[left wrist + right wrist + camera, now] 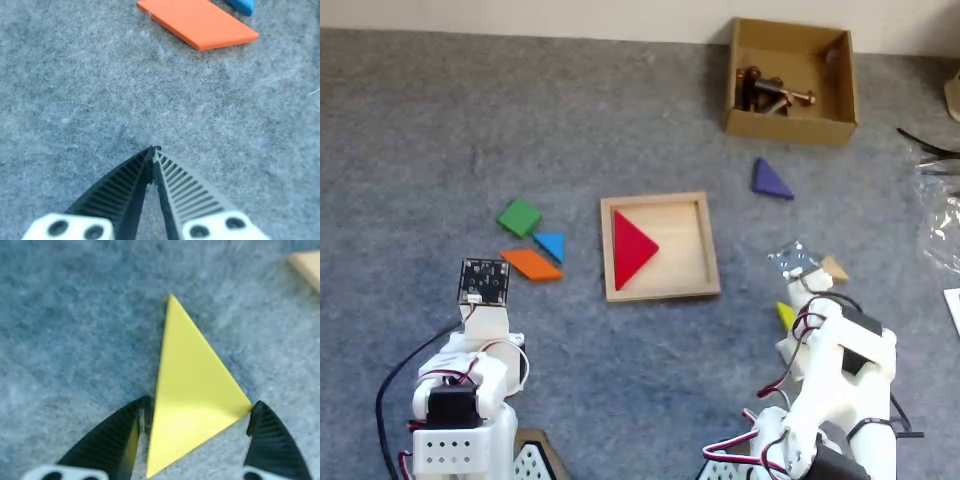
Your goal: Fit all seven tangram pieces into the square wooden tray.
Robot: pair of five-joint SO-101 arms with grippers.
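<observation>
Right claw spread wide, yellow triangle bracketed between jaws, not yet pinched; grasp judged imminent. Tray seen well off, red triangle seated. Left claw clenched empty, orange piece ahead.

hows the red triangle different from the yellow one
The red triangle lies in the tray; the yellow triangle lies on the grey mat. The red triangle has no gripper at it; the yellow triangle sits inside the open right gripper. Both lie flat.
</observation>
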